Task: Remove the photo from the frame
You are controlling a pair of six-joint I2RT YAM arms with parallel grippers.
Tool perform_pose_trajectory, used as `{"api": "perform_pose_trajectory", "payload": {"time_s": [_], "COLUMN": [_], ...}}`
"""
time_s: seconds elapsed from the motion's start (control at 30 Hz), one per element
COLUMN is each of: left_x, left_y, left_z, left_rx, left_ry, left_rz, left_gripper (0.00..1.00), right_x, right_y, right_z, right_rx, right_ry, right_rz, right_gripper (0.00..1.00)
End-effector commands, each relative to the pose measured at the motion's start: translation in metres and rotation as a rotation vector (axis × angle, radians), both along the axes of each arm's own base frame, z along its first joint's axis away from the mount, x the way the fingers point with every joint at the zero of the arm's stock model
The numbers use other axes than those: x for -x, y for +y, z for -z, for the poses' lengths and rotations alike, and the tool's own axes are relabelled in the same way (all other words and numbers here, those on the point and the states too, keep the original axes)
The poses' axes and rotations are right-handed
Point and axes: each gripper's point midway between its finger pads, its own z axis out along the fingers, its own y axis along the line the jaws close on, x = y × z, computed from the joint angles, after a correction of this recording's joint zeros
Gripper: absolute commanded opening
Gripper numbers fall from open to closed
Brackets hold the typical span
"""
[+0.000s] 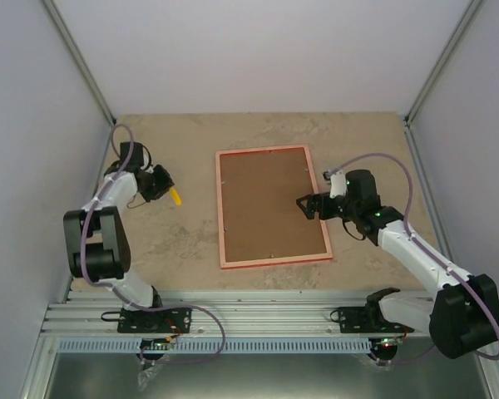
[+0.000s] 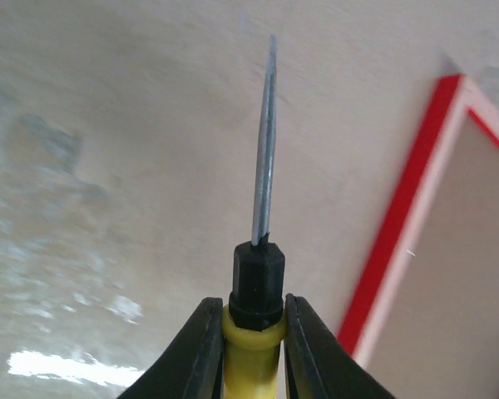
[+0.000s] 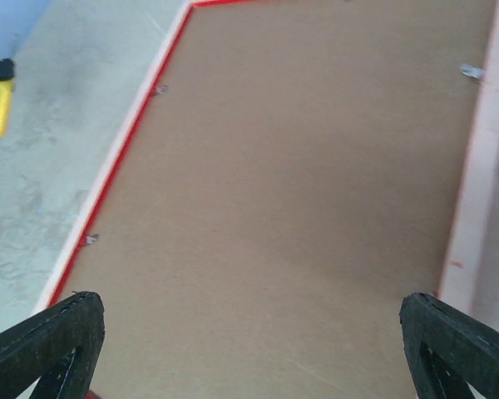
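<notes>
While the frame lies face down in the middle of the bench, its brown backing board is uppermost and the photo is hidden from every view. Small metal tabs sit along the board's edges against the pinkish rim. The right claw hangs over the frame's right side, its fingers spread wide apart with nothing between them. Well to the left of the frame, the left claw is clamped on the yellow handle of a screwdriver, whose flat blade points out over bare bench, apart from the red edge.
</notes>
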Motion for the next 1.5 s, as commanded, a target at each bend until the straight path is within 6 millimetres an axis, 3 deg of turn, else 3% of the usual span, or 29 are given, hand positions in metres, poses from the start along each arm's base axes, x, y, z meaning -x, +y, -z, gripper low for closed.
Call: {"api": "perform_pose_trajectory", "payload": {"time_s": [0.0, 0.2, 0.47, 0.63, 1.03, 1.47], "left_x": [-0.005, 0.010, 0.025, 0.041, 0.062, 0.071], "left_y": [-0.052, -0.108, -0.156, -0.182, -0.216, -0.227], "left_z": [-0.044, -0.078, -0.122, -0.135, -0.150, -0.152], "left_rx": [0.180, 0.338, 0.439, 0.539, 0.654, 0.722], "left_ry": [-0.160, -0.259, -0.364, -0.397, -0.408, -0.372], "left_rz": [0.026, 0.030, 0.066, 0.056, 0.055, 0.034], "left_gripper": [0.00, 0.00, 0.00, 0.00, 0.00, 0.00], "right_x": [-0.003, 0.003, 0.018, 0.023, 0.025, 0.009], "right_y": [0.028, 0.061, 0.107, 0.129, 0.180, 0.194], "right_z": [-0.039, -0.063, -0.098, -0.112, -0.110, -0.100], "right_rx": [-0.087, -0.122, -0.183, -0.194, -0.156, -0.120], "right_ry": [-0.107, -0.194, -0.320, -0.387, -0.436, -0.467], "right_rz": [-0.050, -0.085, -0.163, -0.188, -0.281, -0.256], "right_gripper": [0.98, 0.98, 0.97, 0.96, 0.84, 0.50]}}
